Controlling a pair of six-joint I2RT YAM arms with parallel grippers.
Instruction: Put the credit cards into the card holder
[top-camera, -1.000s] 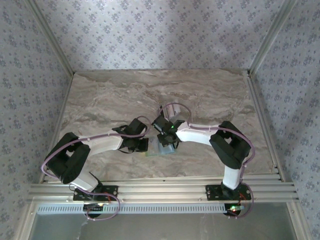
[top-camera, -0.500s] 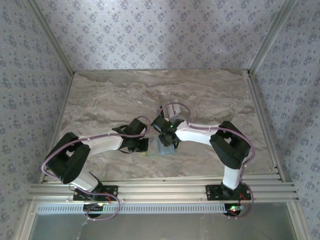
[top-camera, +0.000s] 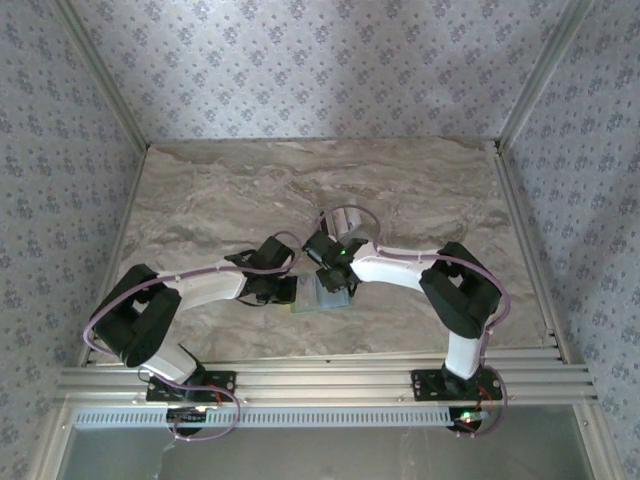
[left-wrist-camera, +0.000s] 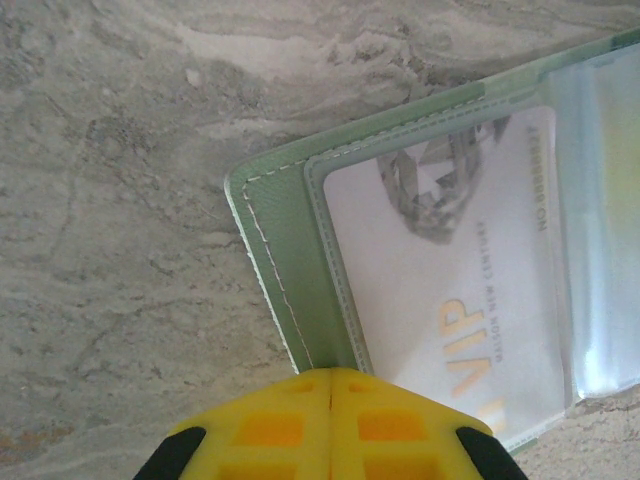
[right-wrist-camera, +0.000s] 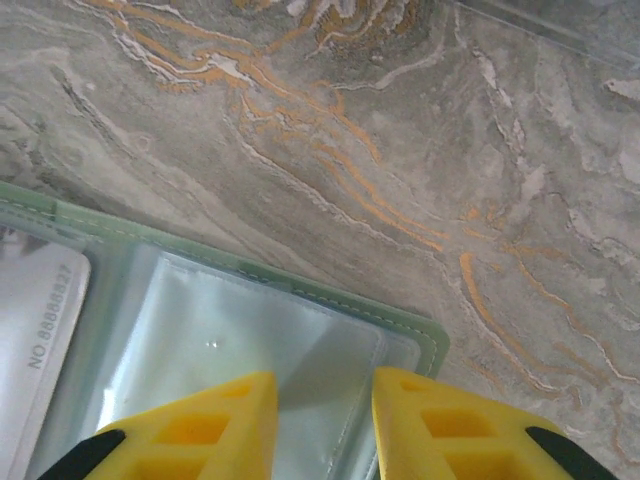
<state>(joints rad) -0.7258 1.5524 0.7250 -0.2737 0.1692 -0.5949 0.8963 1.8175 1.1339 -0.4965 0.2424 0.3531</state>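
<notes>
The pale-green card holder (left-wrist-camera: 290, 260) lies open on the marble table, its clear pockets facing up. A white card (left-wrist-camera: 450, 270) printed "VIP" sits inside one clear pocket. The card also has a number on it. My left gripper (left-wrist-camera: 330, 375) is shut, its joined tips resting on the holder's green edge. My right gripper (right-wrist-camera: 322, 400) is open, its fingers straddling a clear pocket (right-wrist-camera: 250, 330) near the holder's corner. From above, the holder (top-camera: 322, 303) lies between both grippers, left gripper (top-camera: 293, 290) and right gripper (top-camera: 335, 285).
A whitish object stands on the marble tabletop (top-camera: 250, 190) behind the holder. Patterned walls (top-camera: 320, 70) enclose the table on three sides. An aluminium rail (top-camera: 320, 380) with both arm bases runs along the near edge.
The right wrist has edged slightly over the holder. The left arm and the holder have stayed where they were.
</notes>
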